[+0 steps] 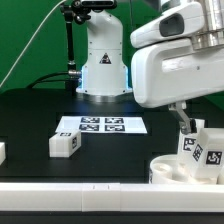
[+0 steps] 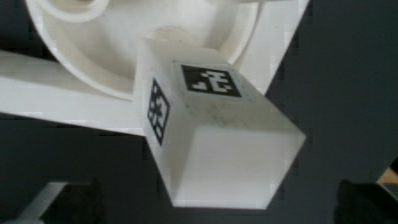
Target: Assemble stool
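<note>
Stool leg (image 1: 198,146) upright on seat (image 1: 165,169)

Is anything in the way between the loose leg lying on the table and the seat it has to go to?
Nothing visible lies between the loose leg and the seat. The marker board lies flat farther back, off that line. The end effector hangs over the seat.

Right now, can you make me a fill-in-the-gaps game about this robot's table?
The table is coloured ____. The loose leg lies to the exterior view's ____ of the marker board. The seat is coloured ____.
Missing words: black; left; white.
</note>
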You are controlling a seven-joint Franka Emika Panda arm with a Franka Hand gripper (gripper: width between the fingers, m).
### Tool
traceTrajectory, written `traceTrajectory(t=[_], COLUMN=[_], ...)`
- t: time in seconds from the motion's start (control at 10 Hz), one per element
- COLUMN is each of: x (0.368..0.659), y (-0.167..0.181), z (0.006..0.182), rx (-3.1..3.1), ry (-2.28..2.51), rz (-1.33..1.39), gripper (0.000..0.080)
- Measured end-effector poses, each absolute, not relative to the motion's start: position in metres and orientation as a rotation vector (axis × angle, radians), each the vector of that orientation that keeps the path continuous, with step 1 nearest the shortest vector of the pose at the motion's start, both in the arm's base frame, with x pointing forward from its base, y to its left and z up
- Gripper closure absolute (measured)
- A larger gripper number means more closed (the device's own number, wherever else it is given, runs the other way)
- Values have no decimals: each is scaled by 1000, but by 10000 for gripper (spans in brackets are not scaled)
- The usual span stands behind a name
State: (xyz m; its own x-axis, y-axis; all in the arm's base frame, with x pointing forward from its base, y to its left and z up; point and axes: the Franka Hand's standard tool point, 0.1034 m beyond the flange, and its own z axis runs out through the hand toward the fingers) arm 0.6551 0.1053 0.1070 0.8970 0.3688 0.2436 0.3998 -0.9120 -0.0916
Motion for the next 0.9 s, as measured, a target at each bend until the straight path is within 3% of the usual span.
traceTrajectory(t=[0.7,0.9], x=[662,660], y=[103,100], z=[111,103], rx=[-2734,-2614], ry=[-1400,-1672], rz=[-327,-308], gripper=[151,151])
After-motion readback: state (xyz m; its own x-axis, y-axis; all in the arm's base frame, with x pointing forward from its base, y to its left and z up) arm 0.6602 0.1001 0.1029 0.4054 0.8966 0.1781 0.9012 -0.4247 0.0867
